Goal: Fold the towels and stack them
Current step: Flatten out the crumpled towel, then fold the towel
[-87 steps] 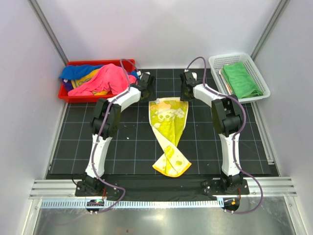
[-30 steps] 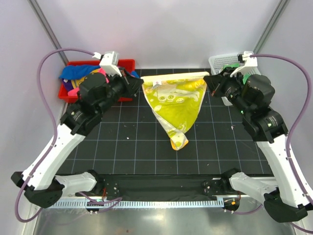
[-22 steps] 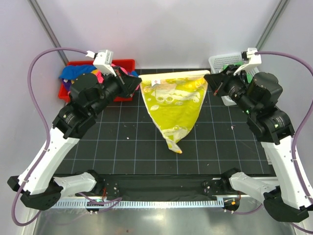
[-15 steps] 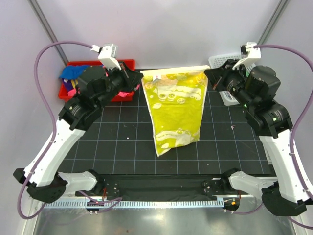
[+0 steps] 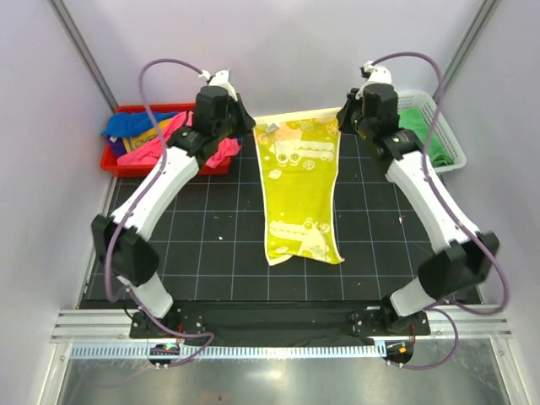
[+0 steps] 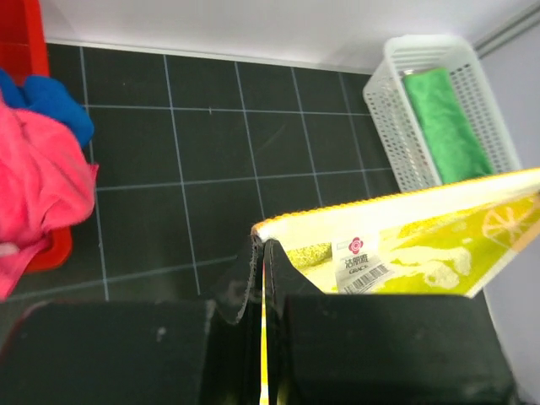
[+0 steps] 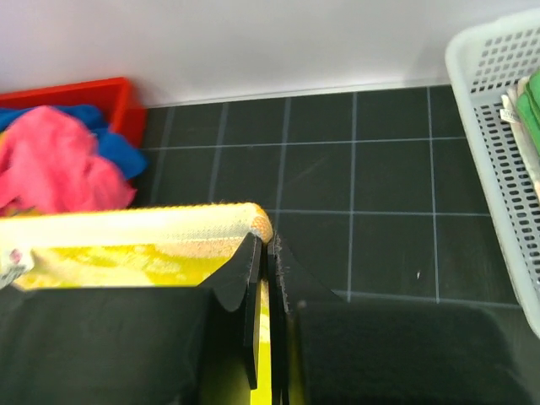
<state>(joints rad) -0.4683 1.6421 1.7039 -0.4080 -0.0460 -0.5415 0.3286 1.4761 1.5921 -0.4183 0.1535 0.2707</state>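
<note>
The left fingers (image 6: 250, 278) and the right fingers (image 7: 251, 283) are both closed tight, each pinching one top corner of the yellow towel (image 5: 299, 190). The towel hangs below them at the far edge of the desk (image 5: 211, 245). Its long axis runs toward the near edge, and its hem is stretched between the arms, equally near to both. Probably it must next be laid flat. Only the top view shows the lower end resting on the desk; the wrist views show the pinched corners.
</note>
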